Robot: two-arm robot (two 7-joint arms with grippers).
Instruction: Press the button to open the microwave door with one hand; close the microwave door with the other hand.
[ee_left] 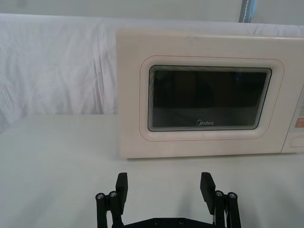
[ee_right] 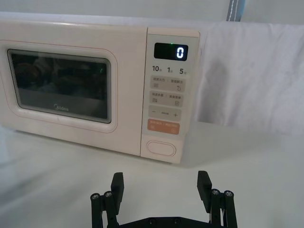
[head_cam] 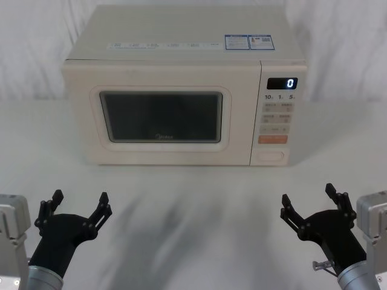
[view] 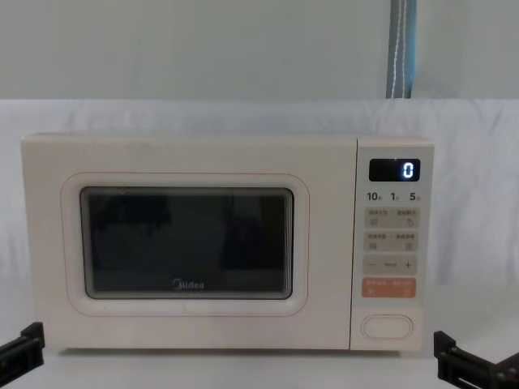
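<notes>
Both grippers, left [head_cam: 78,208] and right [head_cam: 311,202], hang wide open and empty at the frame's lower corners; microwave door [head_cam: 163,118] shut at centre, its stiff sprung button [head_cam: 270,156] lower right probably wants one fingertip

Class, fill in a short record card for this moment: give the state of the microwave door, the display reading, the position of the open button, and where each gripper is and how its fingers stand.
microwave door: shut, flush with the microwave
display: reads 0
button: bottom of the control panel, below the orange key, untouched
left gripper: low in front of the door's left side, fingers open, holding nothing
right gripper: low in front of the control panel, fingers open, holding nothing
</notes>
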